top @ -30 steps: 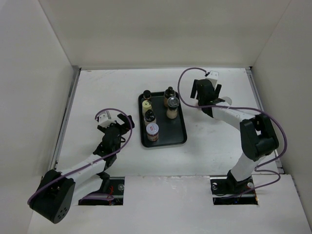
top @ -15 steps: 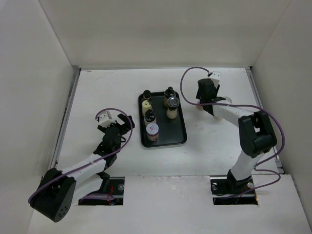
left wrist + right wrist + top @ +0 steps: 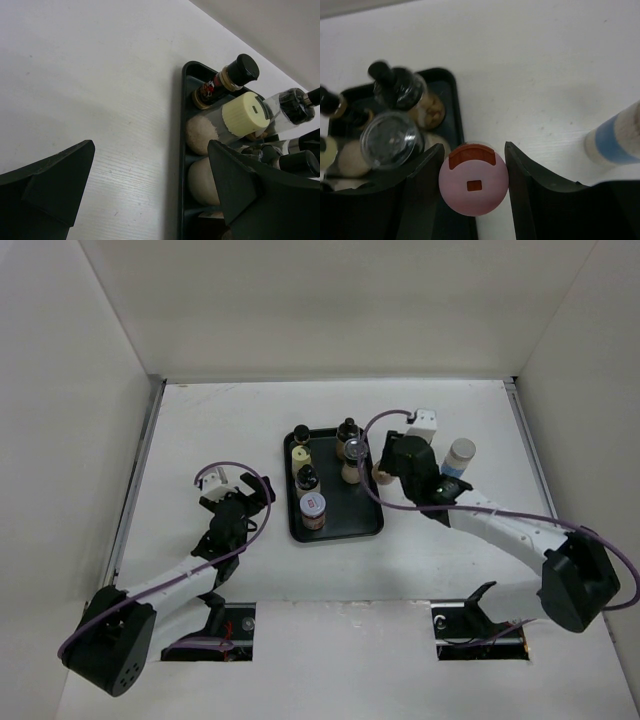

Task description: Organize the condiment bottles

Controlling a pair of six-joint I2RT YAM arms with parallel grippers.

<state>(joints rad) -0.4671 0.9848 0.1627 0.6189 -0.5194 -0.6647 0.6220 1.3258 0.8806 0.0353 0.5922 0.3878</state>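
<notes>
Gripping a pink-capped bottle (image 3: 473,186), the right tool (image 3: 473,150) has its two dark fingers (image 3: 420,200) pressed against opposite sides of the cap, low in the middle of the right wrist view. Seen from above, that bottle sits just at the right rim of the black tray (image 3: 350,518), a little right of the frame's centre. Several other bottles stand in the tray; nearest, to the left of the pink cap, are a clear-lidded jar (image 3: 390,140) and a black-capped bottle (image 3: 395,82). A blue-banded bottle (image 3: 459,457) stands alone on the white worktop (image 3: 220,420), further right. The left tool (image 3: 150,150), left of the tray, is wide open and empty.

Likely trouble: the bottle's base, hidden under the cap, may catch the tray's raised rim if carried in too low, tipping it in the grip. The round body could slip between the flat fingers. A sideways move could knock the clear-lidded jar into its neighbours.
</notes>
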